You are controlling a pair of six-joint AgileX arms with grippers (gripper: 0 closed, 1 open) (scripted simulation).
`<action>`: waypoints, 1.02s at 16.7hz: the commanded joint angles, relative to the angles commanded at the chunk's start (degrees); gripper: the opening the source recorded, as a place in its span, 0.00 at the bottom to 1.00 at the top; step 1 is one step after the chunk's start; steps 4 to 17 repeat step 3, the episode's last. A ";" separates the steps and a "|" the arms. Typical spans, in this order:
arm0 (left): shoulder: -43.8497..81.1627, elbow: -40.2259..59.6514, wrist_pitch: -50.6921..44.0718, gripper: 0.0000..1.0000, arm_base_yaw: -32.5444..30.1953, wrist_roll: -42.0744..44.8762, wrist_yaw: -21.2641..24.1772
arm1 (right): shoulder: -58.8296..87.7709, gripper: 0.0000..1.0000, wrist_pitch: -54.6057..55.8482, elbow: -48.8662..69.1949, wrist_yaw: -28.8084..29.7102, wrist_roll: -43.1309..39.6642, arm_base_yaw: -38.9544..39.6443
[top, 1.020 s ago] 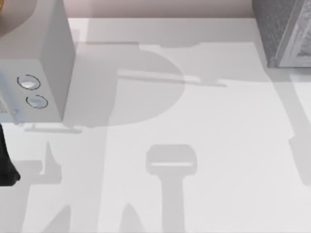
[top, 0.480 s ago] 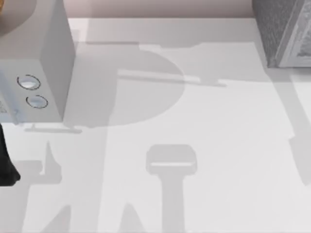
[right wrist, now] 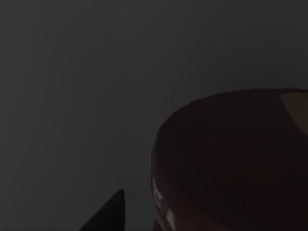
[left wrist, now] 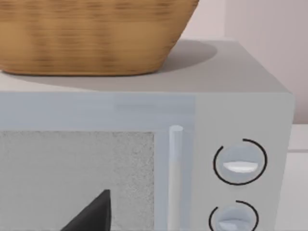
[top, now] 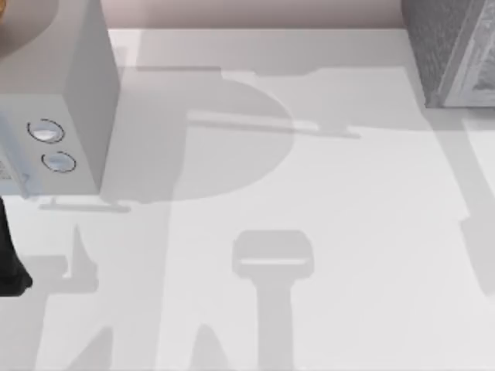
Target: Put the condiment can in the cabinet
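From above, the pale white table (top: 309,193) carries a light grey microwave oven (top: 73,93) at its left edge, with 2 round silver dials (top: 46,131) on the front. A speckled grey cabinet (top: 452,50) stands at the far right corner. A dark part of the left arm (top: 9,263) shows at the left edge, just in front of the microwave. Grey shadows of the arms lie across the tabletop.

The left wrist view faces the microwave front close up: its speckled door window (left wrist: 77,178), a pale vertical door handle (left wrist: 176,178) and the 2 dials beside it. A woven tan wicker basket (left wrist: 91,33) rests on top of the oven. 1 black fingertip of the left gripper (left wrist: 91,216) shows low in the view, before the door window; how far this claw is open cannot be told.

The right wrist view is dark. In it the dark maroon-brown lid of the small round condiment can (right wrist: 231,163) looms very close to the camera, with a black fingertip of the right gripper (right wrist: 106,214) just beside it. Whether that claw grips the can cannot be told.
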 joint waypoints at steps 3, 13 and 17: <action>0.00 0.00 0.00 1.00 0.00 0.00 0.00 | 0.00 1.00 0.00 0.00 0.00 0.00 0.00; 0.00 0.00 0.00 1.00 0.00 0.00 0.00 | 0.00 1.00 0.00 0.00 0.00 0.00 0.00; 0.00 0.00 0.00 1.00 0.00 0.00 0.00 | 0.00 1.00 0.00 0.00 0.00 0.00 0.00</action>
